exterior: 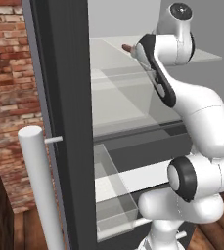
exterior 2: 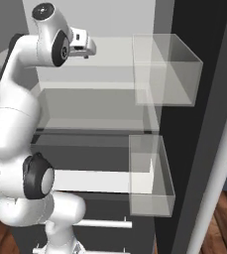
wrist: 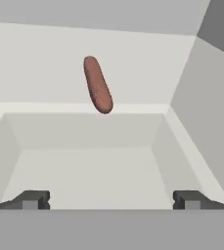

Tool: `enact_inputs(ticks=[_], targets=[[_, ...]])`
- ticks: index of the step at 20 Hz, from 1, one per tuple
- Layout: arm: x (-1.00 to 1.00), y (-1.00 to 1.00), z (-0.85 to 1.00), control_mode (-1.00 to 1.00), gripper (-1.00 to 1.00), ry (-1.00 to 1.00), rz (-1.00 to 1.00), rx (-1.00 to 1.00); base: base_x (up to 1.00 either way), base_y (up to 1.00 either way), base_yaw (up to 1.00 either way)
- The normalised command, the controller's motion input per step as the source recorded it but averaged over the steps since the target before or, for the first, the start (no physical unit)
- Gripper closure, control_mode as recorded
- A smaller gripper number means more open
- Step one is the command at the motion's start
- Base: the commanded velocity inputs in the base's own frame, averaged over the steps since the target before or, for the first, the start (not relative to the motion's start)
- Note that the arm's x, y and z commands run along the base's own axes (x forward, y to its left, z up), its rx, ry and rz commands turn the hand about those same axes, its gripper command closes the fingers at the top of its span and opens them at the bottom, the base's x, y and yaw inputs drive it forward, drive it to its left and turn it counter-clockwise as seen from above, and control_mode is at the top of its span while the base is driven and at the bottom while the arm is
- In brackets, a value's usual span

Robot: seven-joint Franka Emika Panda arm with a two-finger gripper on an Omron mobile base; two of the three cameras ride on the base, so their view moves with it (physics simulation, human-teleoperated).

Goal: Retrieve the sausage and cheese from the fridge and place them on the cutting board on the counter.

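The fridge (exterior: 64,97) stands open, white inside with glass shelves. A brown sausage (wrist: 98,84) lies on the top glass shelf (exterior 2: 115,52) near the back wall; its tip shows past the arm (exterior: 127,48). My gripper (wrist: 111,200) is open above the front of that shelf, a stretch short of the sausage, with nothing between its fingers. From the right it reaches in midway between the shelf's sides. The cheese, the cutting board and the counter are out of view.
Clear door bins hang on the open right door (exterior 2: 167,69) (exterior 2: 152,173) and the left door (exterior: 113,195). White bar handles stand at both sides (exterior: 40,185) (exterior 2: 219,168). A brick wall (exterior: 8,73) lies left.
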Motion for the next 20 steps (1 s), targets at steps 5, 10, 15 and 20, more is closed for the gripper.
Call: enact_inputs(ticks=[5, 10, 15, 20], targets=[[1.0, 0.13, -0.41, -1.0, -1.0, -0.03, 0.13, 0.05, 0.0, 0.0, 0.0], [0.95, 0.04, -0.03, -1.0, -1.0, 0.0, 0.16, 0.13, 0.0, 0.0, 0.0], [0.9, 0.0, 0.27, -1.0, -1.0, 0.01, 0.07, 0.07, 0.0, 0.0, 0.0], [0.97, 0.14, 0.04, -1.0, -1.0, 0.06, 0.0, 0.0, 0.0, 0.0, 0.0]])
